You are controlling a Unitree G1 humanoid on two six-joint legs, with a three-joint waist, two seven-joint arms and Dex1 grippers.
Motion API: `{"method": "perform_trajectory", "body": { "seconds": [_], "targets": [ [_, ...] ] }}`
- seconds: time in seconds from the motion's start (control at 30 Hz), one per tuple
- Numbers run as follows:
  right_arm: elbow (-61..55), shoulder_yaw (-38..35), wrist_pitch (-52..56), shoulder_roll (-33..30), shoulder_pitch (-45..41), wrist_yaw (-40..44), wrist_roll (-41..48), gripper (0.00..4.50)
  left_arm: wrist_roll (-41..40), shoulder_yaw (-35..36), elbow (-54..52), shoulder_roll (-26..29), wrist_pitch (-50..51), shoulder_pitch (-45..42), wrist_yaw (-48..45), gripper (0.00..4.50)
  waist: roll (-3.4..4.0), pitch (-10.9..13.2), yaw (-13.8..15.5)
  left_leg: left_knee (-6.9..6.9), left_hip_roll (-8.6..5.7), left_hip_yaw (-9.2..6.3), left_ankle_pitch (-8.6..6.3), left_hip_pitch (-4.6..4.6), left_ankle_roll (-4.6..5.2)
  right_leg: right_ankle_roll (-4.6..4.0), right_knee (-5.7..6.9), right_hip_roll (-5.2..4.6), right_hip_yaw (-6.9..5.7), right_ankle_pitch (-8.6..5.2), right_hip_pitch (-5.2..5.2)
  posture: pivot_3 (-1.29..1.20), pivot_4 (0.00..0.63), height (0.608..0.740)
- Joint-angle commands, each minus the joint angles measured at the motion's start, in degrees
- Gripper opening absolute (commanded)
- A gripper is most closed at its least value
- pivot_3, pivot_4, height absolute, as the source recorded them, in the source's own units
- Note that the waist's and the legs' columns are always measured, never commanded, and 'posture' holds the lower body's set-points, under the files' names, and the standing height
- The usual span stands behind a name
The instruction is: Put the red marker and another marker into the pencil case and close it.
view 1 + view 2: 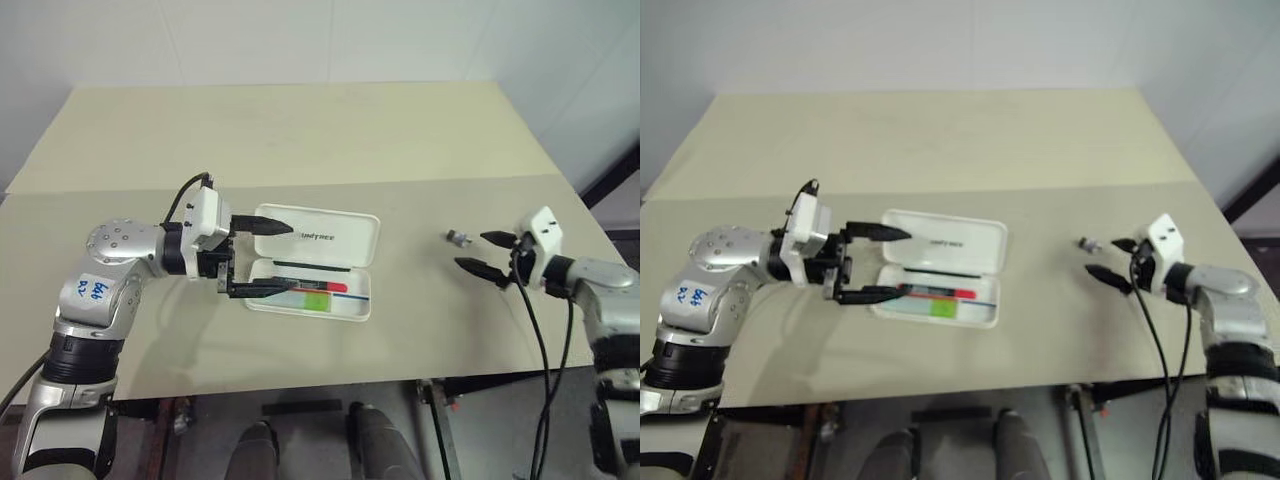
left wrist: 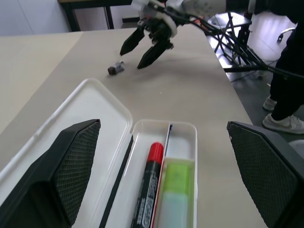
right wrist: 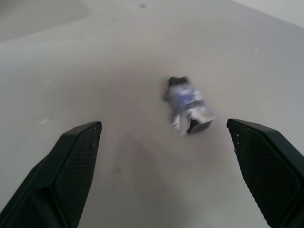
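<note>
The white hard-plastic pencil case (image 1: 318, 262) lies open between the wide-apart fingers of the left tool (image 1: 262, 257). Inside lie the slim red-capped black marker (image 2: 147, 183) and the stubby green highlighter (image 2: 174, 193). The right tool (image 1: 486, 253), fingers apart, holds nothing, near a small grey metal bit (image 3: 189, 105) on the beige surface (image 1: 400, 330).

The pencil case (image 2: 109, 114) is white hard plastic, smooth and glossy, with light glinting along its rounded rim. Inside it, the red marker (image 2: 148, 190) has a shiny red plastic cap and a black body with a printed label. Beside it, the other marker (image 2: 174, 197) is a pale, translucent green plastic with an opaque lime cap. The surface (image 1: 300, 130) looks matt, a smooth beige sheet without shine. A small bit (image 3: 189, 105) on it gleams like metal, with a dark end. The left claw (image 1: 262, 258) and right claw (image 1: 486, 253) have black fingers; their pads (image 2: 76, 166) carry a fine rough grid texture.
</note>
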Motion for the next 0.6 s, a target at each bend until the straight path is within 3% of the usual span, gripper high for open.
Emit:
{"method": "perform_trajectory", "body": {
  "seconds": [0.03, 0.43, 0.53, 0.6],
  "targets": [
    [8.26, 0.34, -5.46, 0.25, -4.96, 0.98, -2.21, 4.45, -1.6, 0.8, -2.58, 0.22, 0.7, -0.88, 0.65, 4.5, 0.0, 0.0, -0.05, -0.03, 0.0, 0.0, 0.0, 0.03, 0.0, 0.01, 0.03, 0.01, 0.0, 0.0, 0.0, 0.0, 0.15, 0.74],
    [24.09, 1.86, -11.52, 3.01, -12.51, 0.85, -8.19, 4.45, -2.18, 2.43, -5.01, 1.91, 1.81, 0.29, 1.62, 4.5, 0.03, 0.02, -0.14, -0.07, 0.0, -0.02, -0.01, 0.04, -0.03, 0.06, 0.06, 0.01, -0.01, -0.01, 0.01, 0.0, 0.15, 0.74],
    [24.49, 0.86, -10.96, 4.08, -12.76, 3.68, -7.04, 3.87, -2.08, 2.5, -5.19, 2.04, 1.48, 0.64, 1.84, 4.5, 0.03, 0.01, -0.22, -0.05, 0.0, -0.02, -0.01, 0.08, -0.03, 0.08, 0.07, 0.01, -0.01, 0.0, 0.05, 0.0, 0.15, 0.74],
    [24.06, 0.51, -10.77, 4.92, -12.45, 5.63, -6.73, 3.18, -2.07, 2.48, -5.32, 1.95, 1.31, 0.73, 2.1, 4.5, 0.03, 0.02, -0.36, -0.06, 0.0, -0.02, -0.01, 0.09, -0.03, 0.08, 0.08, 0.01, -0.01, 0.0, 0.06, 0.0, 0.15, 0.74]
  ]
}}
